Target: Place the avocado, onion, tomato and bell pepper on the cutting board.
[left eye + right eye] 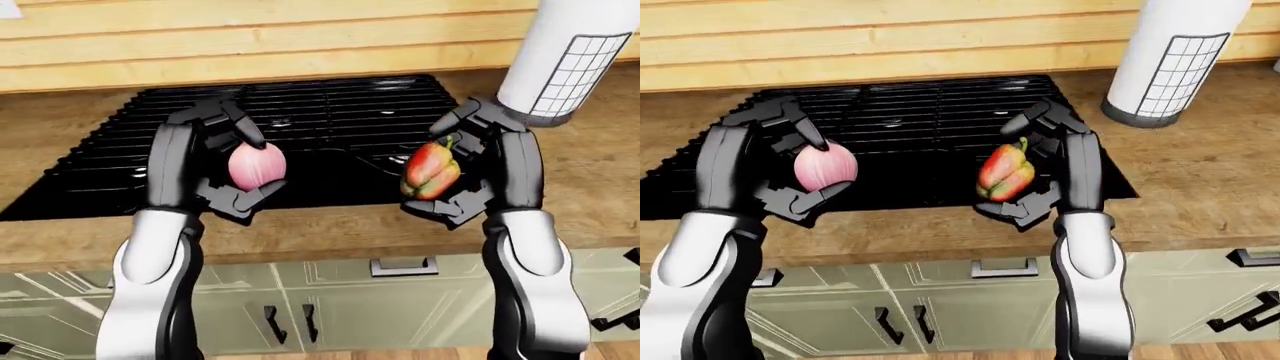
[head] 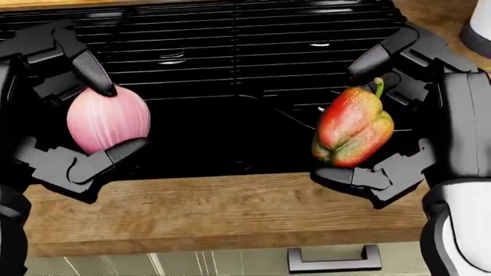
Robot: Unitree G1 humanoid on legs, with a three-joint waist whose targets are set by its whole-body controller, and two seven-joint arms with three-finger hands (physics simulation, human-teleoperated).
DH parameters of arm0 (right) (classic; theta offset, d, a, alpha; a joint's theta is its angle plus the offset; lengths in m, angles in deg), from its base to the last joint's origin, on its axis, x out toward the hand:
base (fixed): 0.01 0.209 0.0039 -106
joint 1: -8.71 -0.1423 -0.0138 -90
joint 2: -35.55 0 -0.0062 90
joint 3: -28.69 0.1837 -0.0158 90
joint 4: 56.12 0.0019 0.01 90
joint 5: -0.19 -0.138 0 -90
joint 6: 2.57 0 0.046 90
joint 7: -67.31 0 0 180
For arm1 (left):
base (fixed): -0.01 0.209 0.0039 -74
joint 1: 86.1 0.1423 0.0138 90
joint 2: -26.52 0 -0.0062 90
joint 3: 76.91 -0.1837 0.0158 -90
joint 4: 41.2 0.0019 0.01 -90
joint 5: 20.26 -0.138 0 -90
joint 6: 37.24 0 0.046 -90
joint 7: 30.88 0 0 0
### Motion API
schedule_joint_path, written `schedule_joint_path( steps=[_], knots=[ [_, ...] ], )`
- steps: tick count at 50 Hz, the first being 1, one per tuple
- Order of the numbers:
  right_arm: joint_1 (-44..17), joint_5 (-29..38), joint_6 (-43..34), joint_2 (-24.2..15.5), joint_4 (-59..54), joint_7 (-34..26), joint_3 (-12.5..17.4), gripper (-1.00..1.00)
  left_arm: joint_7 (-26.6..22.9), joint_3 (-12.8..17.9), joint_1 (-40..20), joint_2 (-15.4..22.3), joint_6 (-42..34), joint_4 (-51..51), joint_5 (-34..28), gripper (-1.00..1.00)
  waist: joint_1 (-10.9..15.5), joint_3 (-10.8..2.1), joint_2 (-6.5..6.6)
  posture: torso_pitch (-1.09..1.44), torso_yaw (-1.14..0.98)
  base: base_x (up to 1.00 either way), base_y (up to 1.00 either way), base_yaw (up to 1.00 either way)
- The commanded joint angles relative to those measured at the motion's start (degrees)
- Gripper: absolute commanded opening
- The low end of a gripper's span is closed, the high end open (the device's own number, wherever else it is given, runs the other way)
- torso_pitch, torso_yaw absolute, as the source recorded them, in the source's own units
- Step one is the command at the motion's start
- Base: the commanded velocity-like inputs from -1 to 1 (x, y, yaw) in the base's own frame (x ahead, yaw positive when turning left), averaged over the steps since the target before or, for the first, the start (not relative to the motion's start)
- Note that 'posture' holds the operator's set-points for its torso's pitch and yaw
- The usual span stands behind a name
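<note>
My left hand (image 2: pixel 99 123) is shut on a pink onion (image 2: pixel 107 119) and holds it up over the left part of the black stove (image 2: pixel 246 52). My right hand (image 2: pixel 368 118) is shut on a red and green bell pepper (image 2: pixel 353 127) with its stem up, over the stove's right part. Both hands are raised side by side, palms facing each other. No cutting board, avocado or tomato shows in any view.
The stove grate sits in a wooden counter (image 1: pixel 600 180) below a wooden plank wall (image 1: pixel 250 37). A white paper-towel roll in a wire holder (image 1: pixel 1175 60) stands at the upper right. Pale green cabinet doors with dark handles (image 1: pixel 940 315) run below the counter's edge.
</note>
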Motion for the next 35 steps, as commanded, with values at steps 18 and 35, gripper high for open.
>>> schedule_joint_path(
  steps=[18,35],
  knots=[
    [-1.51,0.80,2.43,-0.64,2.31,0.57,1.39,-1.00,-0.12,-0.34,-1.81,0.07,1.40,-3.00,0.03,-1.00,-1.35,-0.67,-4.78,0.00,0.00,0.00,0.63,0.00],
    [0.07,0.95,3.54,-0.46,2.61,0.15,1.60,-1.00,-0.53,-0.36,-0.79,-0.05,1.86,-3.36,-0.44,-1.00,-0.63,-0.60,-6.74,0.00,0.00,0.00,0.65,0.00]
  ],
)
